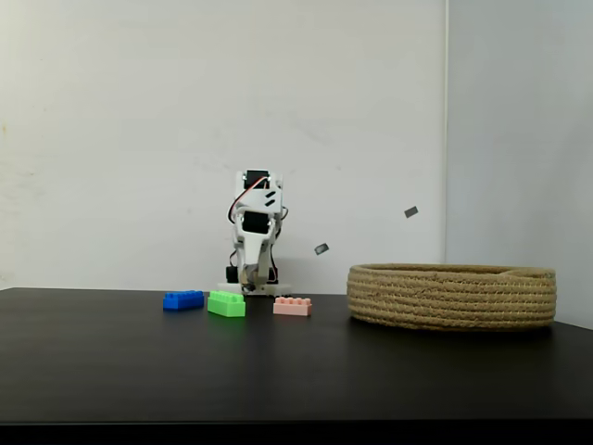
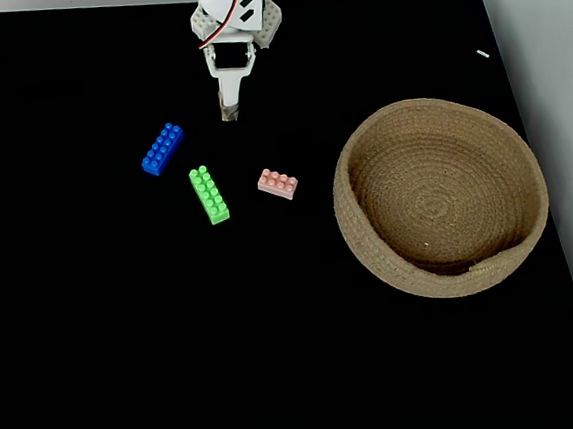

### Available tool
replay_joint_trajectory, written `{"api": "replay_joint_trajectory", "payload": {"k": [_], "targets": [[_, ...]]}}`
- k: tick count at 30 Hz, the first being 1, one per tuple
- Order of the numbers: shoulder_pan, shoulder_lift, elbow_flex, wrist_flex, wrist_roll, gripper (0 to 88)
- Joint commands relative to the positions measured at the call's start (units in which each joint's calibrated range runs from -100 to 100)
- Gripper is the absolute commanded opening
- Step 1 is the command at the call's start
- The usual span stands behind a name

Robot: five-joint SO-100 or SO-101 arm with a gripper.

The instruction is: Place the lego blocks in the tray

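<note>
I count three small studded plastic bricks on my black tabletop (image 2: 129, 369): one blue brick (image 2: 162, 149), one bright green brick (image 2: 209, 194) and one pale pink brick (image 2: 278, 183). All three lie flat on the table, apart from one another, in a loose row in a fixed view from above, blue leftmost, pink rightmost. There is one wide, shallow round basket of coiled tan rope (image 2: 371, 257), sitting to the right of the bricks in that view, well apart from the pink one, with its far side close to the table's right edge. I see nothing inside it.

My one white arm is folded at the table's far edge, its gripper (image 2: 229, 109) pointing down toward the table just behind the bricks, touching none of them. It holds nothing; the fingers look drawn together, though I cannot tell for sure.

The table's near half and left side are bare black surface.
</note>
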Motion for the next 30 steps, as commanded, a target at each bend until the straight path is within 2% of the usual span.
{"api": "replay_joint_trajectory", "payload": {"k": [1,12,21,24,30], "targets": [[0.39,-0.49,-0.39,-0.62,-0.29,0.0],[0.64,1.57,-1.30,-0.53,0.49,2.0],[1.71,35.71,-31.39,-0.53,4.05,1.8],[2.70,44.13,-36.68,-1.37,8.06,5.5],[8.72,57.72,-45.62,-2.45,20.95,10.0]]}}
